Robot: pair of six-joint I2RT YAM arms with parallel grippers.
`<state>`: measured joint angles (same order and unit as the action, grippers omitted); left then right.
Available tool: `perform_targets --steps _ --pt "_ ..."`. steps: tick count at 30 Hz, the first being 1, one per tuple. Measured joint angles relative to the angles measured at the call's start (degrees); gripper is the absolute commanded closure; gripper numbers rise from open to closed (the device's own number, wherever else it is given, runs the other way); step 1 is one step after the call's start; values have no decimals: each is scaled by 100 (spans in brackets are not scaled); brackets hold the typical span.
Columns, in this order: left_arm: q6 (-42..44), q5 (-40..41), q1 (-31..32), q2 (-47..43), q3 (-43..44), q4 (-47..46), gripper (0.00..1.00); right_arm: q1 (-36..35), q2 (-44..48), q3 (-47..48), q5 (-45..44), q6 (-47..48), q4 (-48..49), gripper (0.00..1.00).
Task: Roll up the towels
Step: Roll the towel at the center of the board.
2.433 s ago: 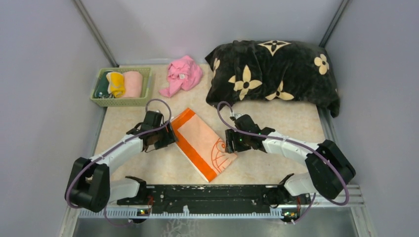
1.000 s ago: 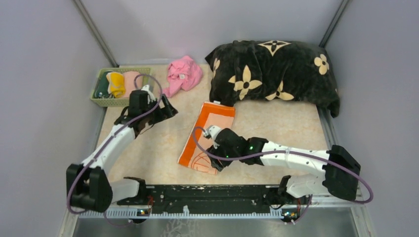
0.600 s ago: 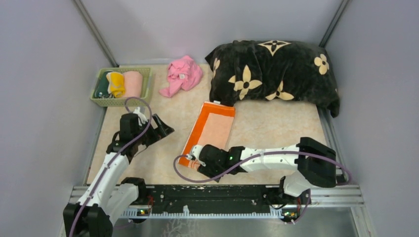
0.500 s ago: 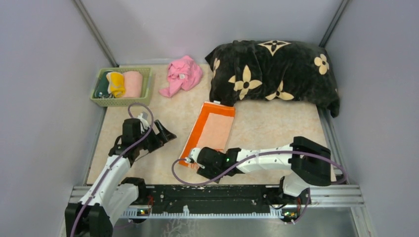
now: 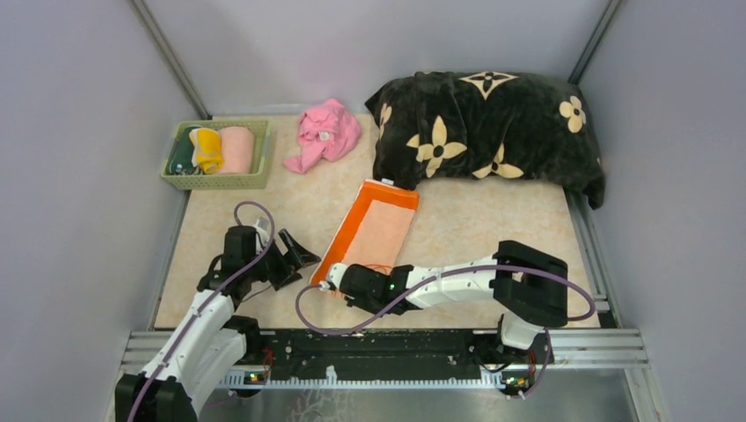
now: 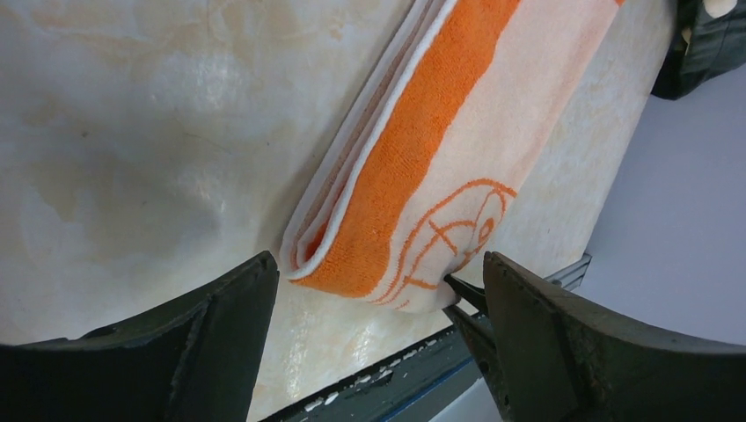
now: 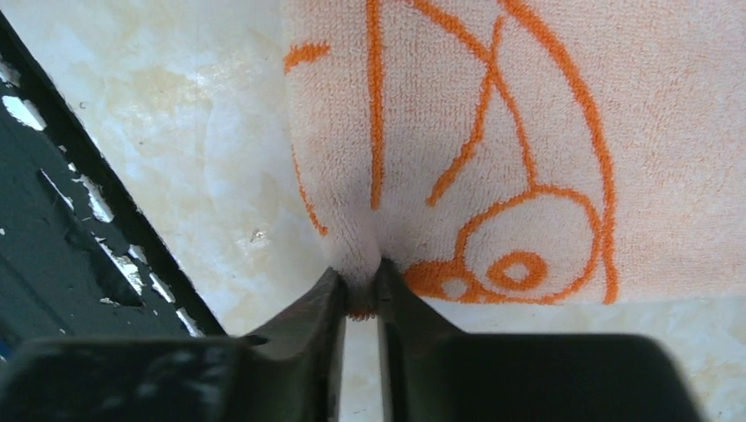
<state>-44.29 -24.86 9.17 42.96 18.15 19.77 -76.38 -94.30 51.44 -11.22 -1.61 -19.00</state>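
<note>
the peach towel lies flat in the middle of the counter. the right end effector pinches its near corner. the left end effector is wide and holds nothing. rolling is not started yet. next, the left one probably needs to grab the other near corner.

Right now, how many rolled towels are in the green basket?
3, side by side in the basket: a dark green one on the left, a yellow one in the middle, a pink one on the right. More may hide beneath.
</note>
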Motion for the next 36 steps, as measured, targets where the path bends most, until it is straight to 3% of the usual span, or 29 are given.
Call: perform_targets --steps 2,12,22,29,33,36 --pt "-109 20 85 -61 -2 98 9 26 0 0 -35 -13 17 100" --pt "-920 155 385 -946 -162 660 11 490 262 -232 839 -1027 457 100" --pt "-2050 566 1526 -844 -439 431 18 708 533 -466 1268 -1967 960 100" --pt "-2415 1060 1755 -247 -444 -4 39 708 533 -619 1357 -2253 1261 100" --pt "-2483 1357 1788 -13 -452 -216 63 708 533 -719 1429 -2356 1388 100" --pt "-2468 1620 1808 105 -452 -280 74 708 533 -721 1471 -2417 1434 100"
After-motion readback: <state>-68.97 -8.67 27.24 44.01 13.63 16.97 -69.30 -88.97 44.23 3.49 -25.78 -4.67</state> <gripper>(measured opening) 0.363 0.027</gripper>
